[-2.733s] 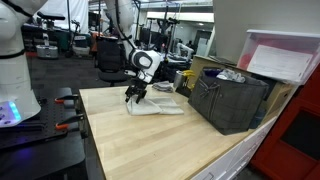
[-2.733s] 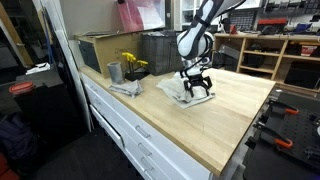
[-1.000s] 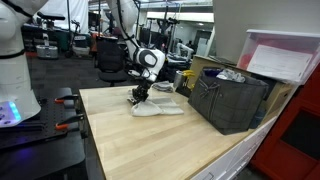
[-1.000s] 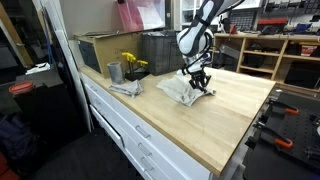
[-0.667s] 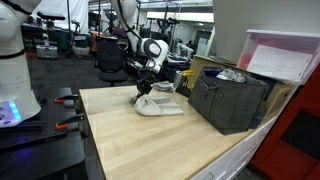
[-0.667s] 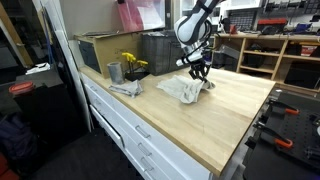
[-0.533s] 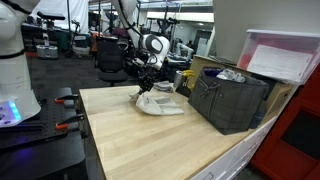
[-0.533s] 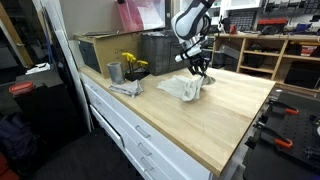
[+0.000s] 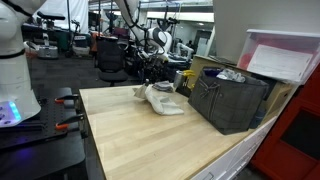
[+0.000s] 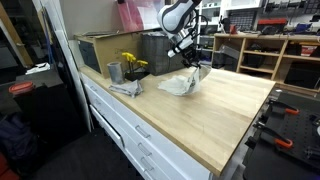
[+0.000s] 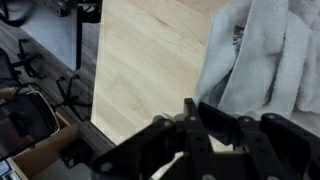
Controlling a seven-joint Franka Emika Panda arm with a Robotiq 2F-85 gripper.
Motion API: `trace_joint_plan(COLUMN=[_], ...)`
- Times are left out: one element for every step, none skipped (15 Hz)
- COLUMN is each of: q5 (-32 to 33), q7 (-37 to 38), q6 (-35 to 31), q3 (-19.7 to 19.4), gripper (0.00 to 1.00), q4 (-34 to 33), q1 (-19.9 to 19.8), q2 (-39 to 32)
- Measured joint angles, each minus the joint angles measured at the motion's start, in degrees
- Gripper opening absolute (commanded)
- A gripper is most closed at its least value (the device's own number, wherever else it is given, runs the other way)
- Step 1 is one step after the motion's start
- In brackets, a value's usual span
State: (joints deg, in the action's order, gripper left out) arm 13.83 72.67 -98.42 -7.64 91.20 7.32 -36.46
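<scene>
showing a workshop under overhead lighting. resting a pale wooden worktop (image 9: 140, 140) on white drawers (image 10: 130, 130). keeping a dark mesh crate (image 9: 232, 105) along the back edge, beside a pink-lidded bin (image 9: 285, 60). lining the far side with wooden shelving (image 10: 275, 50). parking an office chair (image 9: 110, 55) on dark floor (image 10: 40, 150).

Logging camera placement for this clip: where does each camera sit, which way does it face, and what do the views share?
Exterior view: off a table corner, looking across the wooden table to the dark crate; arm and gripper above the white cloth.
Exterior view: by the drawer fronts, looking along the table; arm and gripper over the cloth.
Wrist view: looks down at the tabletop; dark blurred fingers at the bottom, cloth upper right.
Shared: table and cloth in all three.
</scene>
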Motion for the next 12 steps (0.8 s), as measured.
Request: trace_joint_plan(q5=[0.9,1.8,2.5,3.2,3.8,4.3,4.8,5.2,5.5,5.7,5.7,5.7], q7=[-0.4,-0.7,-1.0,-1.4,-1.6,-1.7,-1.7,-1.7,-1.8,-1.8,-1.8,-1.8], q6=[1.2,2.2,3.1,4.0,4.8,5.6,6.0,6.3,6.4,6.5,6.5,6.5], q3=[0.2,0.4,0.5,0.5,0.5,0.5,0.5,0.5,0.5,0.4,0.3,0.1], gripper=[0.02,0.02,0.02,0.02,0.02,0.02,0.02,0.02,0.02,0.02,0.02,0.02], q4=[-2.0,-4.1,-6.0,-8.1,-10.3,-12.8,-15.3,-17.8,-20.3,-22.9,-25.4,-28.0], q1=[0.3,0.7,1.1,1.5,1.9,2.3,2.6,2.8,3.0,3.1,3.1,3.1], q2=[-1.4,-2.9,-4.4,-6.0,-7.5,-9.3,-10.9,-12.4,-13.9,-15.3,-16.7,-18.1])
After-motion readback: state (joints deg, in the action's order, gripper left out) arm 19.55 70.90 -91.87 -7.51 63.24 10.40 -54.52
